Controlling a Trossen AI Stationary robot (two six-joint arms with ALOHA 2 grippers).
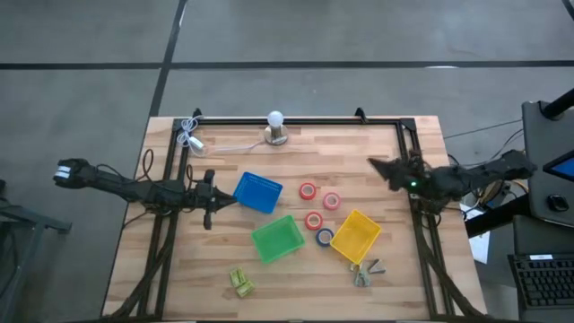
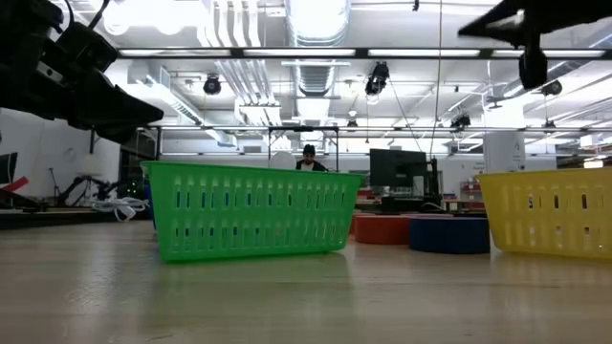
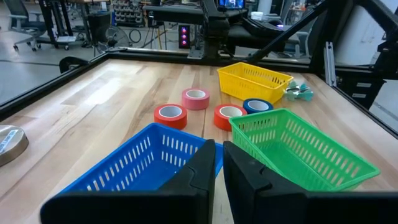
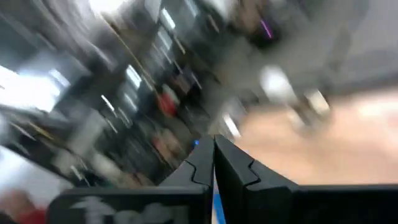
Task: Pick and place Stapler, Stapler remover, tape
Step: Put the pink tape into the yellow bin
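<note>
High view showed me a job barely begun, as I judged it: every task item I could see lay loose on the table (image 1: 224,269) and none of the three bins seemed to hold anything.

Nearest the front edge lay the small yellow-green staplers (image 1: 239,283), in front of the green bin (image 1: 277,239), and the pale staple removers (image 1: 364,272), just in front of the yellow bin (image 1: 357,235). Neither of my pincers was anywhere near them.

Farther in, the four tape rolls sat between the bins: the blue tape (image 1: 324,237) touching or just beside the yellow bin, one red tape (image 1: 313,221) next to it, then another red roll (image 1: 331,201), and the last red roll (image 1: 308,190) nearest the blue bin (image 1: 257,192).

My left pincer (image 1: 221,201) hung just left of the blue bin, its fingers (image 3: 198,171) drawn almost together with only a thin slit between them and nothing held. From its wrist I looked across the blue bin at the tape, near but out of reach.

My right pincer (image 1: 375,165) was raised over the far right of the table, well apart from the tape and the removers. Its fingers (image 4: 233,168) were likewise closed on nothing.

At the far edge stood a lamp (image 1: 275,126) and a coiled white cable (image 1: 190,135), untouched.
</note>
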